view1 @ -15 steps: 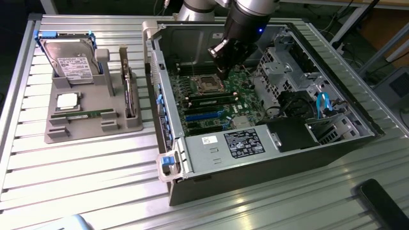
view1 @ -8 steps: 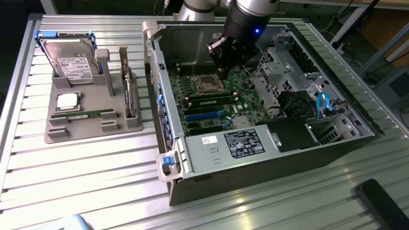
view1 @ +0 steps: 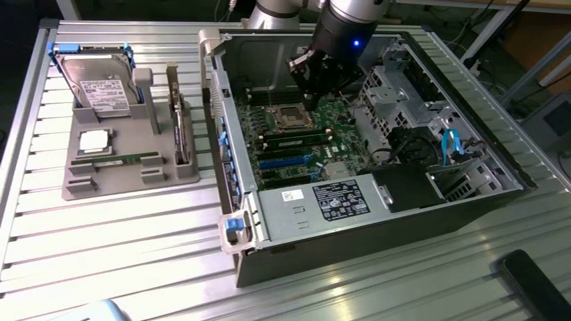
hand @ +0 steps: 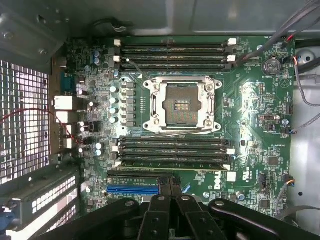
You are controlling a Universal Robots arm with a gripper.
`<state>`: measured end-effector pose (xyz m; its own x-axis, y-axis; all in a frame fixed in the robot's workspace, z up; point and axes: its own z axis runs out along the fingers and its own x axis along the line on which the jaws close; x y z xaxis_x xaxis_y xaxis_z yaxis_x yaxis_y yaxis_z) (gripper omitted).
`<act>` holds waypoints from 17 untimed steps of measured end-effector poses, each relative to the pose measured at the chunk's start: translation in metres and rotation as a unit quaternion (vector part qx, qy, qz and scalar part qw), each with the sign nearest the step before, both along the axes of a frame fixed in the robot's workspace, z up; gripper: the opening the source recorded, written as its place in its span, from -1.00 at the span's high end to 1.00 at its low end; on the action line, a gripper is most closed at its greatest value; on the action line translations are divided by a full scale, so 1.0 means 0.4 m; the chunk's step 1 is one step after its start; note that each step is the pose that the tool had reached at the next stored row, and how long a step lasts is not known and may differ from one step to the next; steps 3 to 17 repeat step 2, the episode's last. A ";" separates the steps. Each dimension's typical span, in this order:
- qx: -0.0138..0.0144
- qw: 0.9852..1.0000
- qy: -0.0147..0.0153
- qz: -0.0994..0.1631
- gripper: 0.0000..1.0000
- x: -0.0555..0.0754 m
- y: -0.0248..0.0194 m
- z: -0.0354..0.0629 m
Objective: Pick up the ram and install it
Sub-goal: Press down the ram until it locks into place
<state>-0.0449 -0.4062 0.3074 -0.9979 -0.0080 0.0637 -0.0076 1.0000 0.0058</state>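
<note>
Inside the open computer case point(view1: 375, 200), above the motherboard point(hand: 250, 100) and near its empty processor socket point(hand: 182, 104), the end effector point(view1: 312, 83) hangs with its fingers point(hand: 159, 207) drawn narrow, nothing visibly between them. One ram point(view1: 114, 160) stands on its long edge at the front of the grey parts tray point(view1: 80, 187), just beside the case on the surface point(view1: 116, 254). The stick appears light, thin, rigid and fragile; judged best gripped along its long edges, clear of the chips. The arm reaches down steeply into the case from the case's far side.
</note>
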 end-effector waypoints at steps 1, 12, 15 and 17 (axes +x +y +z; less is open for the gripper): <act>0.000 1.000 0.000 0.000 0.79 0.000 0.000 0.000; 0.000 1.000 0.000 0.000 0.79 0.000 0.000 0.000; 0.000 1.000 0.000 0.000 0.79 0.000 0.000 0.000; 0.000 1.000 0.000 0.000 0.79 0.000 0.000 0.000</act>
